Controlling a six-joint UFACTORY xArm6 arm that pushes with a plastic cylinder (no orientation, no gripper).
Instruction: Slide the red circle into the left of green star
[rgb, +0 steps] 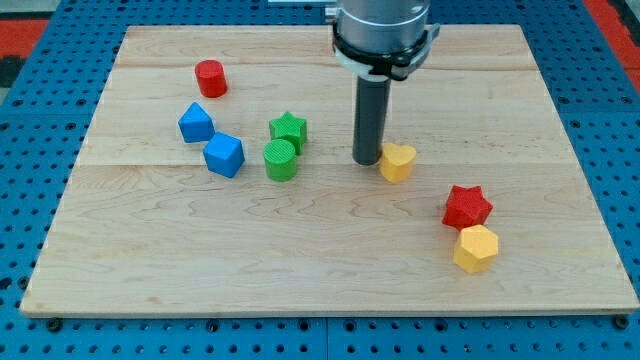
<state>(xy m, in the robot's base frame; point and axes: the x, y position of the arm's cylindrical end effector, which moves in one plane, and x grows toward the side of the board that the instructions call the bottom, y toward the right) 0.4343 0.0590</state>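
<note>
A: Surface and pieces?
B: Pale wooden board (330, 270) with visible grain, on a blue pegboard. Blocks are matte, chunky solids.
A: Count?
B: Eight: red circle (211, 77), red star (467, 207), green star (288, 130), green cylinder (280, 159), two blue blocks (196, 123) (224, 155), two yellow blocks (398, 161) (476, 248).
A: Tool?
B: No jaws fitted, only a dark rod. My tip (365, 161) sits just beside the nearer yellow block, at its left. The red circle lies well apart, toward the view's top left, above and left of the green star.

Our arm (384, 30) gets chopped off at the 12 o'clock edge, and the rod stands at the 9 o'clock side of the yellow block (400, 161).
</note>
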